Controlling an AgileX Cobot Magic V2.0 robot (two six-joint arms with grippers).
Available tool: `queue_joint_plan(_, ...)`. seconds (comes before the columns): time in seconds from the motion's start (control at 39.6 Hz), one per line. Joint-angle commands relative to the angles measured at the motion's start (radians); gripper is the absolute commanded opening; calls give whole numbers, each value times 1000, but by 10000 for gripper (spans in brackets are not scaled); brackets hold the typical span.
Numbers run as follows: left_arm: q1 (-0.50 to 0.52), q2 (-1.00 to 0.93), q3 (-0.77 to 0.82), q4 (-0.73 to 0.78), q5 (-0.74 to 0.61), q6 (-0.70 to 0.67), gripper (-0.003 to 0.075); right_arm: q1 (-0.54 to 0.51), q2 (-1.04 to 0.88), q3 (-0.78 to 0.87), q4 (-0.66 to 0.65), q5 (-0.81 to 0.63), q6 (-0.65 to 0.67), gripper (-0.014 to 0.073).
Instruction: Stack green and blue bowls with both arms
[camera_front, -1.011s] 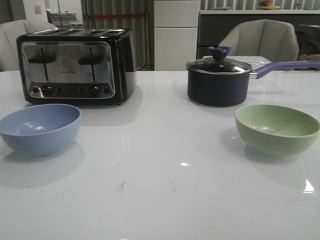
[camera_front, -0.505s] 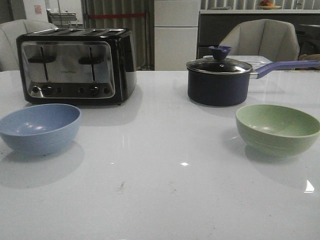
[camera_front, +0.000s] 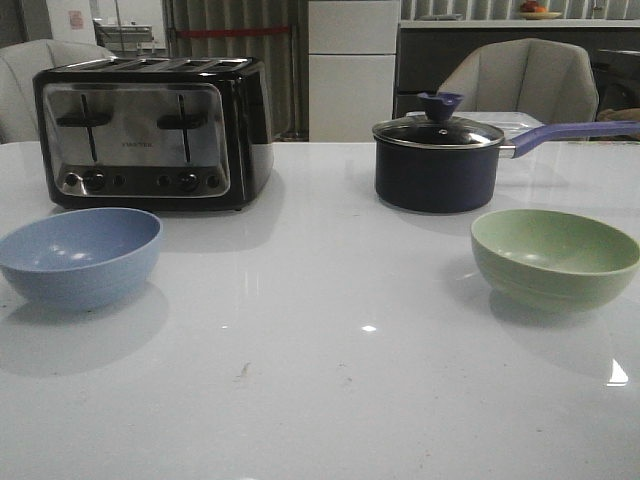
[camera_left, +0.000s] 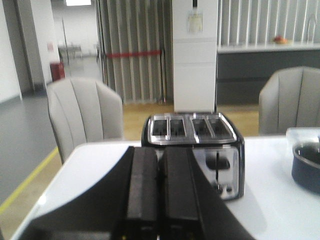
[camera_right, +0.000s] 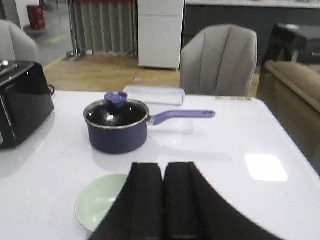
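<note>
matte round blue bowl (camera_front: 80, 257) and green bowl (camera_front: 555, 258) on glossy table (camera_front: 320, 380).

Two bowls sit on the table (camera_front: 320, 400): one blue bowl (camera_front: 78, 255) at near left and one green bowl (camera_front: 555, 257) at near right. Farther back stand one toaster (camera_front: 150, 132) and one lidded saucepan (camera_front: 438, 160).

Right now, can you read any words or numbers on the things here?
Toaster: a small brand mark on its front, too small and blurred to read.
Wall sign far behind: blurred, unreadable.
Paper on the white pillar: blurred, unreadable.
Blue bowl, green bowl, saucepan: no text seen.
</note>
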Motion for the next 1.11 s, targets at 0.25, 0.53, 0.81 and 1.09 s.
queue_joint_plan(0.25,-10,186,-54,-5,174,-9,98,-5,229,-73,3,121,-11,28)
queue_joint_plan(0.53,-10,266,-52,-5,282,-9,98,-5,329,-73,3,159,-11,28)
queue_joint_plan(0.81,-10,288,-52,-5,265,-10,104,-5,401,-73,3,175,-11,66)
queue_joint_plan(1.09,-10,288,-52,-5,254,-10,428,-5,462,-73,3,153,-11,503)
